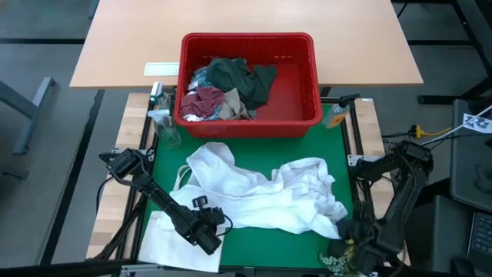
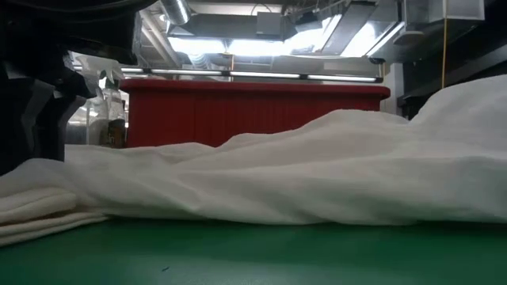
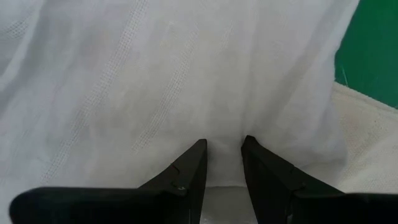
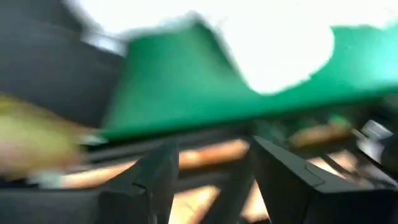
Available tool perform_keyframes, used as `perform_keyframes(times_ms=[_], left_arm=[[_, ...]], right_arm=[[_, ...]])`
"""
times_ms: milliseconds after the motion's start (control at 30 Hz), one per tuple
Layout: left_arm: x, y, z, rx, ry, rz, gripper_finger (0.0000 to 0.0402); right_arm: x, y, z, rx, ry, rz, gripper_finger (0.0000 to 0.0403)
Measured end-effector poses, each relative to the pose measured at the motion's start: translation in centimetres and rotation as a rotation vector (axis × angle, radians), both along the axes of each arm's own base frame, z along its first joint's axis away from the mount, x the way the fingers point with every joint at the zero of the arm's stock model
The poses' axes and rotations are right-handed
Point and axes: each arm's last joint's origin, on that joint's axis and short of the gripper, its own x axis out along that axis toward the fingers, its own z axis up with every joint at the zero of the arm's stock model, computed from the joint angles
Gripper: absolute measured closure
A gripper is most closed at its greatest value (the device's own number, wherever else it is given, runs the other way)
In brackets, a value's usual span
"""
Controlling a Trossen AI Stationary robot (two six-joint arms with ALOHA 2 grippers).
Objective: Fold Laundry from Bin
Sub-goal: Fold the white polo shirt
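Laundry first: at the left of the green mat, the left end effector (image 1: 211, 240) sits low at the near edge with its two dark fingers (image 3: 186, 171) part open over the white garment (image 1: 265, 196), which lies crumpled across the middle of the bench (image 1: 307, 146); a flat white cloth (image 1: 165, 242) lies under and beside that arm. Behind, at the centre, the bin (image 1: 307, 100) holds the rest of the laundry (image 1: 231, 88), dark green, maroon and pale pieces heaped toward its left side. Two clear bottles (image 1: 163, 115) stand just left of the bin and a small yellowish bottle (image 1: 336, 115) just right of it. At the far right, the right end effector (image 4: 214, 174) hangs off the near right corner of the mat, its fingers spread with nothing between them, near a small leafy sprig (image 1: 332, 261). The step in hand looks like spreading the garment flat; I judge it best done by closing the left fingers on the cloth while the right takes a corner on its own side and both draw apart evenly, low over the mat. Seams and sleeves are buried in folds, the low view is blocked by cloth, and the right wrist view is smeared
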Motion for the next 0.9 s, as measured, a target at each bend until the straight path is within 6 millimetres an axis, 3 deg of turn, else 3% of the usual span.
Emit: perform_keyframes(times_ms=[100, 267, 567, 900], left_arm=[[0.0, 0.0, 0.0, 0.0, -0.003, 0.0, 0.03], [0.1, 0.0, 0.0, 0.004, -0.009, 0.001, 0.03], [0.1, 0.0, 0.0, 0.004, -0.011, 0.001, 0.03], [0.2, 0.0, 0.0, 0.001, -0.016, 0.002, 0.03]], right_arm=[[-0.4, 0.2, 1.1, 0.068, -0.138, -0.005, 0.0209], [-0.9, -0.5, 1.5, 0.004, -0.273, -0.018, 0.021], [-0.9, -0.5, -2.4, 0.083, -0.279, 0.005, 0.021], [-0.9, -0.6, -2.9, 0.079, -0.283, 0.044, 0.021]])
